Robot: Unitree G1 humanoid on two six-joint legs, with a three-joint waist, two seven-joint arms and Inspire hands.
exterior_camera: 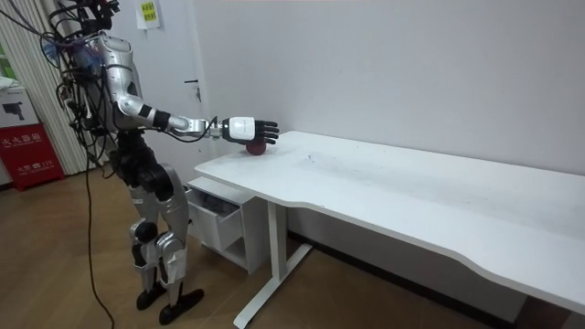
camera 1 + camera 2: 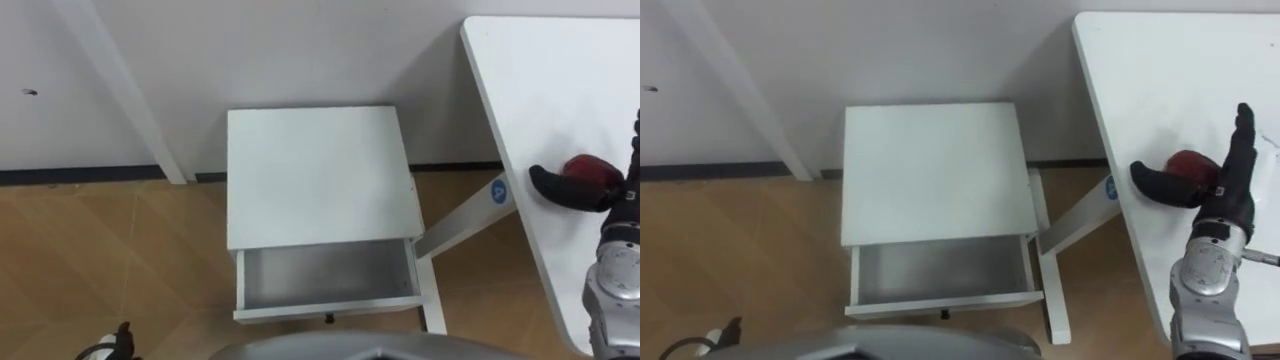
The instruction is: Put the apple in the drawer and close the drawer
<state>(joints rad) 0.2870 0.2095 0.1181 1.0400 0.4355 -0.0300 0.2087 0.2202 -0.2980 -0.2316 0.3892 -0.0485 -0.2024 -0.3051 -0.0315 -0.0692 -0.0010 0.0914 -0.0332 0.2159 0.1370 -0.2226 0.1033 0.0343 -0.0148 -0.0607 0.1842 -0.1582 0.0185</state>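
A humanoid robot stands upright on a wooden floor (image 2: 740,250) at the end of a long white bench (image 2: 1160,70), its right arm stretched out level over the bench top. A dark red apple (image 2: 1191,164) lies on the bench near the edge closest to the robot. The right hand (image 2: 1228,195) rests around it, released rather than clenched: the fingers (image 2: 1241,140) are straight and reach past one side of the apple, while the thumb (image 2: 1152,183) is spread out along the other side. Just beside the bench, against the wall, stands a small white cabinet (image 2: 935,170). Its drawer (image 2: 940,272) is pulled open towards the robot. The left hand (image 2: 122,340) shows low beside the robot's body, over the floor; whether its fingers are released or clenched cannot be told.
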